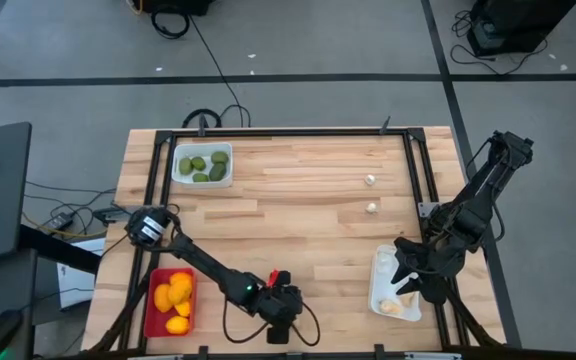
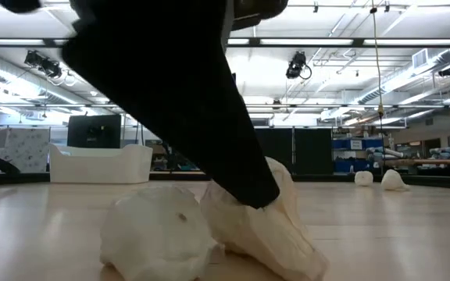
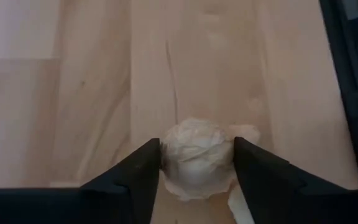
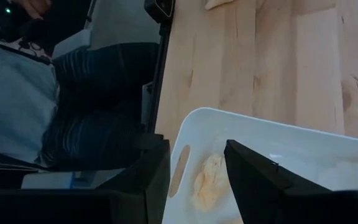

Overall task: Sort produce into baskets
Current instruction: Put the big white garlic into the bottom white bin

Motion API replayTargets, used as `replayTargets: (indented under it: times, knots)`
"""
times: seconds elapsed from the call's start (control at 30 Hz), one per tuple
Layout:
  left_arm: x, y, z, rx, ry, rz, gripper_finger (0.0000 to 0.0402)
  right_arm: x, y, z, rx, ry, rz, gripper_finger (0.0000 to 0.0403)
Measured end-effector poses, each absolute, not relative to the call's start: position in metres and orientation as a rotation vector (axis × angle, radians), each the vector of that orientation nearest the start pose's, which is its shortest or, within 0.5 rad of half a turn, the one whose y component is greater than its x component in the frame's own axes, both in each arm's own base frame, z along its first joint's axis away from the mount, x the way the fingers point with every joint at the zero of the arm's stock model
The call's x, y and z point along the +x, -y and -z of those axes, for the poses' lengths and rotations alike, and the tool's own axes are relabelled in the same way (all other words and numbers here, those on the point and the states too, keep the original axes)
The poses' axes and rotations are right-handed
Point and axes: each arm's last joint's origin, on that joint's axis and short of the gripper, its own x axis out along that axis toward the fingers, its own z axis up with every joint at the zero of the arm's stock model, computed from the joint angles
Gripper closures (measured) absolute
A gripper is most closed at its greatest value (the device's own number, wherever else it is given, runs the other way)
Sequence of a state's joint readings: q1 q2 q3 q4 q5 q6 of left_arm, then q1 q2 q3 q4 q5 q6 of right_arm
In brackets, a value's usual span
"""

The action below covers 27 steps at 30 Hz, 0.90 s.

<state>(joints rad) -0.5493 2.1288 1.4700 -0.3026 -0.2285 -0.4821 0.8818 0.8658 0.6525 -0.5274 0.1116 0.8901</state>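
My left gripper is down at the table's near edge, closing on a whitish garlic piece that lies on the wood. A second garlic piece lies beside it. My right gripper is open and hovers over the white basket at the near right, which holds garlic pieces. Two more garlic pieces lie on the table, right of centre. The red basket at the near left holds yellow-orange fruits. The white basket at the far left holds green fruits. My left gripper is about to pinch the garlic piece's two opposite sides between its two fingers. The fingers come from above, slanting down. The piece's underside rests on the table.
A dark frame runs along the table's edges. A person in jeans is beside the table's near edge. Bare wood lies across the middle of the table.
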Motion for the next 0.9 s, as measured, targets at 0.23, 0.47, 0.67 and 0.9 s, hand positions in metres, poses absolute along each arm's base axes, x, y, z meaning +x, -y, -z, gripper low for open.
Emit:
replayTargets:
  times: [0.23, 0.47, 0.67, 0.9]
  knots:
    - [0.392, 0.215, -0.147, -0.074, -0.885, 0.001, 0.0263, 0.116, -0.13, -0.249, 0.424, -0.806, -0.3, 0.0238]
    - [0.406, 0.197, -0.17, -0.029, -0.669, -0.166, 0.0268, 0.122, -0.125, -0.255, 0.369, -0.592, -0.103, 0.0238]
    - [0.411, 0.191, -0.201, 0.089, -0.483, -0.27, 0.0268, 0.127, -0.13, -0.252, 0.358, -0.572, -0.081, 0.0238]
    - [0.425, 0.18, -0.223, 0.11, -0.285, -0.345, 0.0269, 0.145, -0.143, -0.242, 0.288, -0.522, -0.016, 0.0238]
